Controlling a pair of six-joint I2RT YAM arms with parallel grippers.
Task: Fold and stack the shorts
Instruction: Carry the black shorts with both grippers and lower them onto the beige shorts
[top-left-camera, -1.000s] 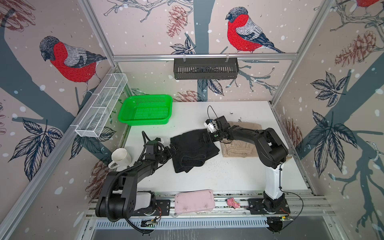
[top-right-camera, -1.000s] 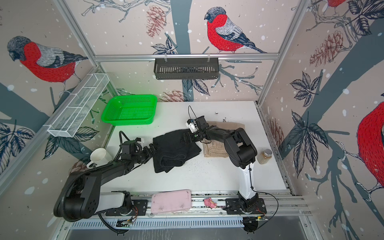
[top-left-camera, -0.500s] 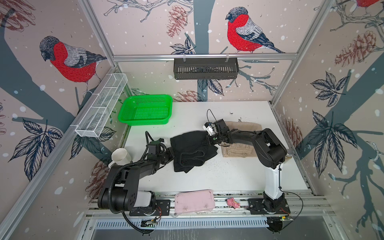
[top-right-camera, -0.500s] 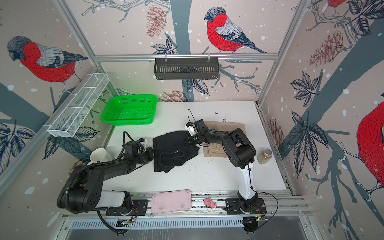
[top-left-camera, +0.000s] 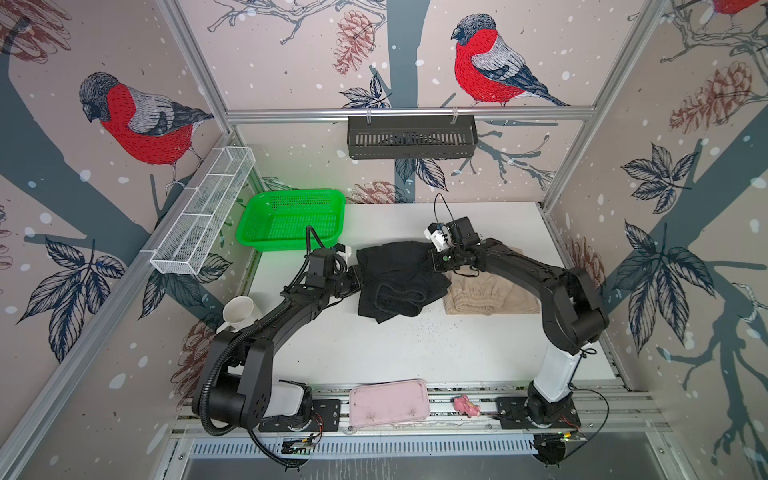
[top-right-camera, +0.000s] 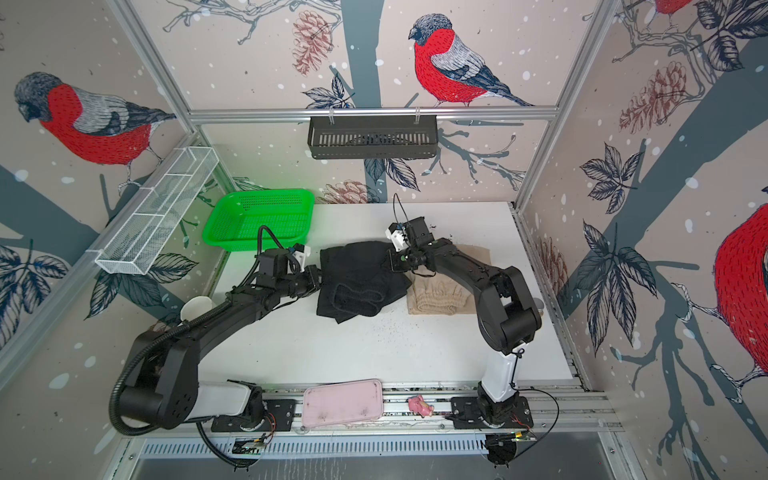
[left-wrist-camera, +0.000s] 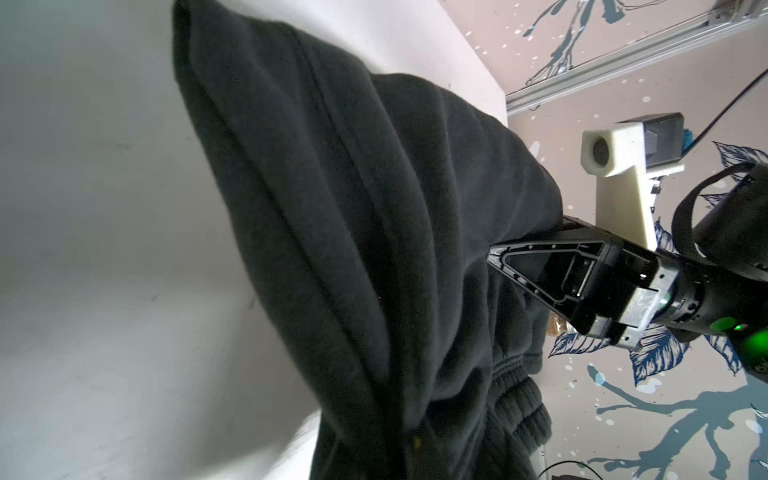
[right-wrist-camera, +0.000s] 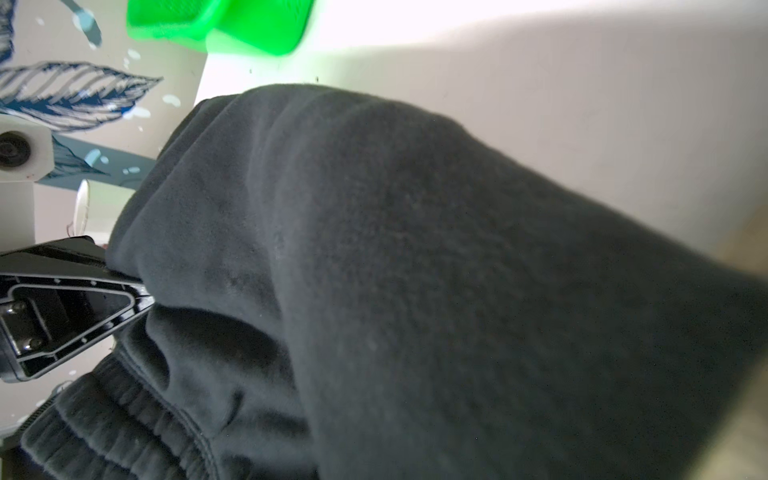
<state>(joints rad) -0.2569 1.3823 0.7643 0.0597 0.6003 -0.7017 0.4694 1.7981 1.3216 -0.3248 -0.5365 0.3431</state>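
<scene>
The black shorts (top-left-camera: 395, 270) (top-right-camera: 357, 274) lie mid-table with the ribbed waistband toward the front. My left gripper (top-left-camera: 356, 276) (top-right-camera: 319, 277) is shut on their left edge. My right gripper (top-left-camera: 430, 262) (top-right-camera: 391, 264) is shut on their right edge. The cloth rises between the two grips. In the left wrist view the black shorts (left-wrist-camera: 353, 208) hide my own jaws, and the right gripper (left-wrist-camera: 496, 254) shows clamped into the cloth. The right wrist view shows the black shorts (right-wrist-camera: 415, 270) and the left gripper (right-wrist-camera: 139, 299) the same way. The folded beige shorts (top-left-camera: 490, 295) (top-right-camera: 440, 296) lie under the right arm.
A green basket (top-left-camera: 291, 220) stands at the back left and a white cup (top-left-camera: 239, 309) at the left edge. A pink pad (top-left-camera: 388, 401) and a small pink rag (top-left-camera: 465, 406) rest on the front rail. A black wall basket (top-left-camera: 411, 137) hangs above.
Both grippers have shut on the black shorts' side edges. The left gripper has moved a little toward the back with its edge, and the cloth is raised between them.
</scene>
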